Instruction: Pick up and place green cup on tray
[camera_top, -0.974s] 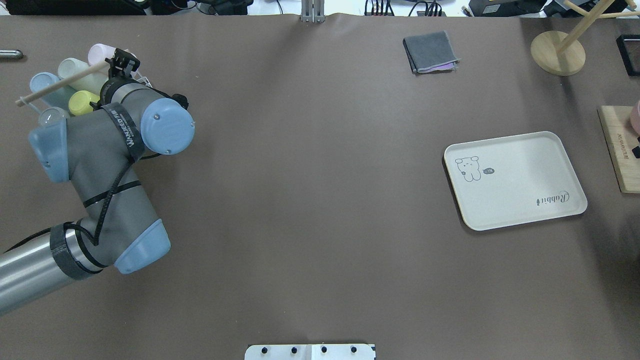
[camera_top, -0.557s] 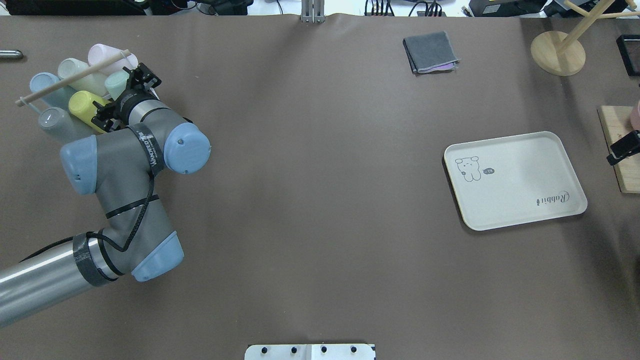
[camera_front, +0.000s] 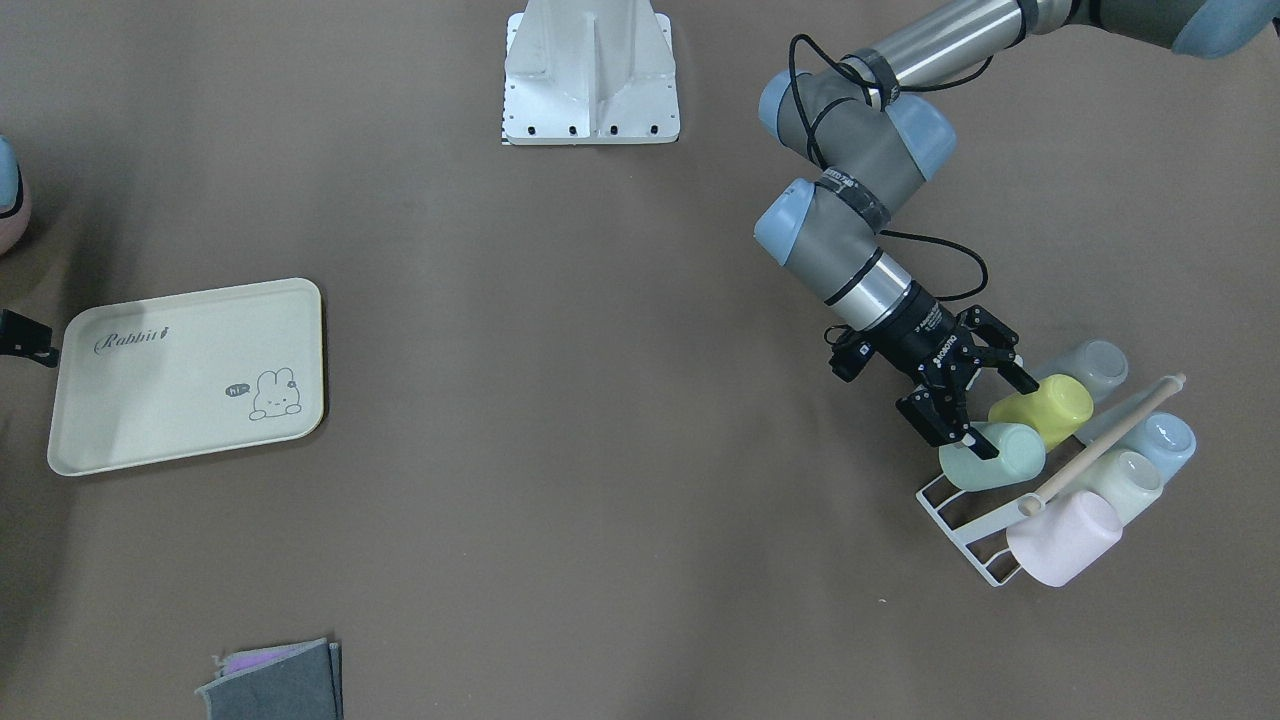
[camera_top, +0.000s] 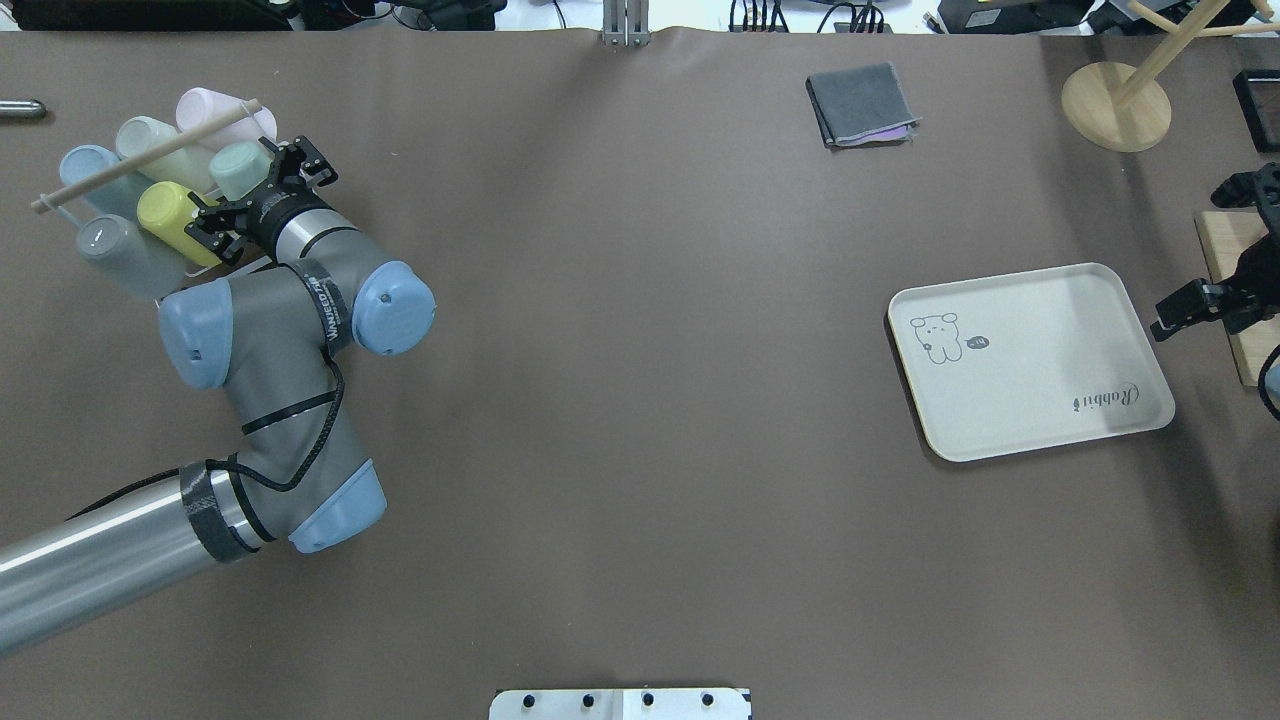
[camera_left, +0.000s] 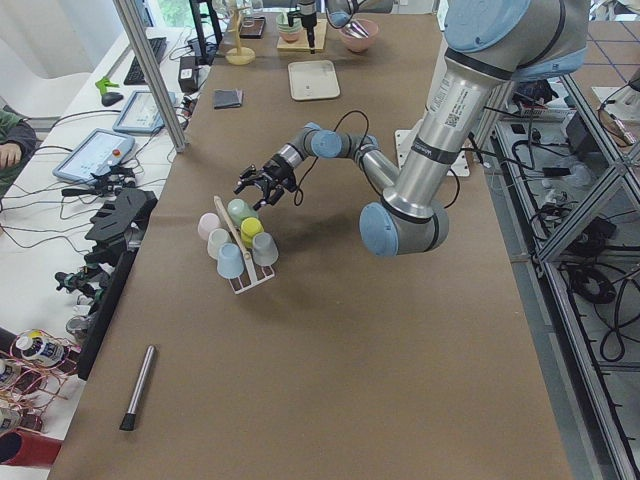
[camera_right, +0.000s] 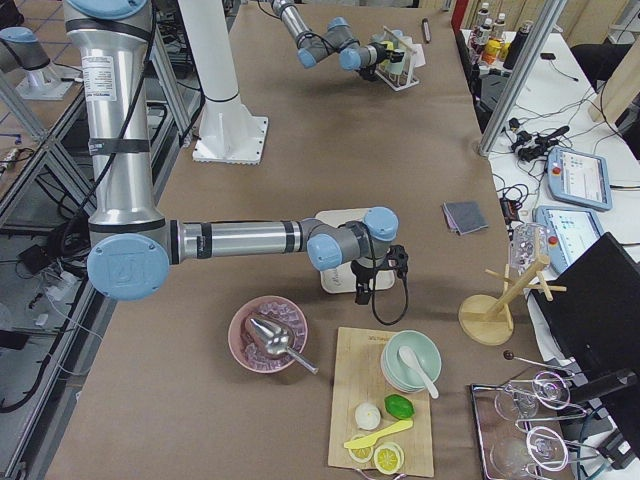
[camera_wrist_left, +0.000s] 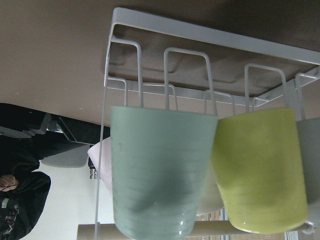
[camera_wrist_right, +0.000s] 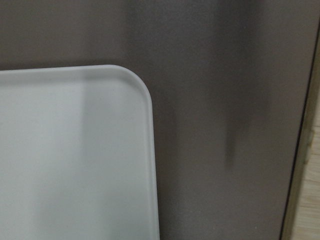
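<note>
Since the earlier overhead frames the left arm has shifted a little at the rack, and the left gripper now points up-left at the cups in the upper left of that view. The right gripper has come in at the right edge, beside the tray. The left fingers stand wide apart with nothing held. In the front-facing view the lower finger sits near the side of the green cup and the upper one hangs over the yellow-green cup. The right fingers are apart. The green cup rests tilted on the prongs of the white wire rack at that view's lower right, pressed close to its yellow-green neighbour, with the wooden dowel just behind. The tray is well apart, at the left of the frame. As I read it, the step in hand is the grasp. The left wrist view has the green cup roughly centred, so I would ease straight in. The upper finger has to go into the narrow seam between the two cups, not round both. Once the fingers are clamped on the green wall alone, I would draw the cup back along the prong line so it slides off. Lifting it would lever the light rack or knock the dowel.
</note>
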